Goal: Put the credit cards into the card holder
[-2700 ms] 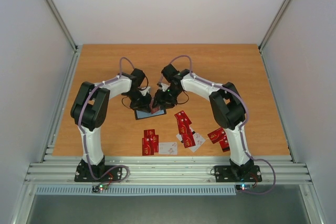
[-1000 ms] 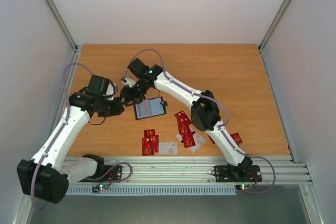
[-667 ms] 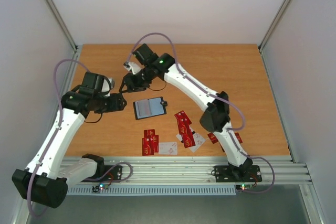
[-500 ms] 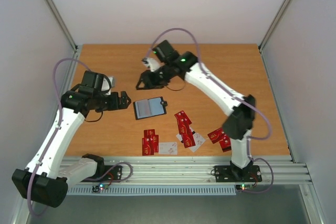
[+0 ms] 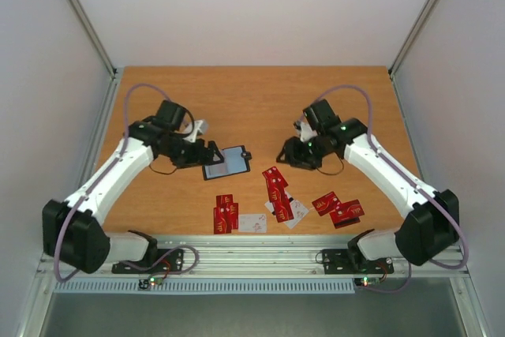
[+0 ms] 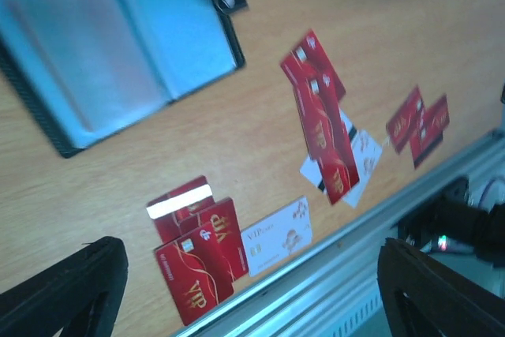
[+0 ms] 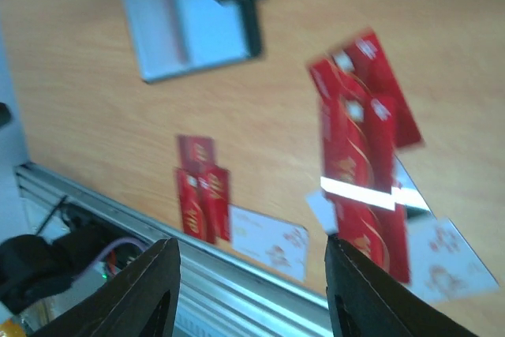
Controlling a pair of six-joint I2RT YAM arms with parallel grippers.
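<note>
The card holder (image 5: 226,162) lies open on the table, black-edged with a greyish pocketed inside; it also shows in the left wrist view (image 6: 118,45) and the right wrist view (image 7: 193,25). Credit cards lie in loose groups nearer the front: a red stack (image 5: 226,212) with a white card (image 5: 252,223) beside it, a red and white pile (image 5: 278,193), and a red group (image 5: 338,207) further right. My left gripper (image 5: 211,152) hovers at the holder's left edge, open and empty (image 6: 252,297). My right gripper (image 5: 282,155) hangs right of the holder, open and empty (image 7: 248,297).
A metal rail (image 5: 252,252) runs along the table's near edge, just past the front cards. White walls close in the table on the left, right and back.
The left gripper has opened and risen by the holder's left edge. The right arm has swung from over the holder to its right side.
</note>
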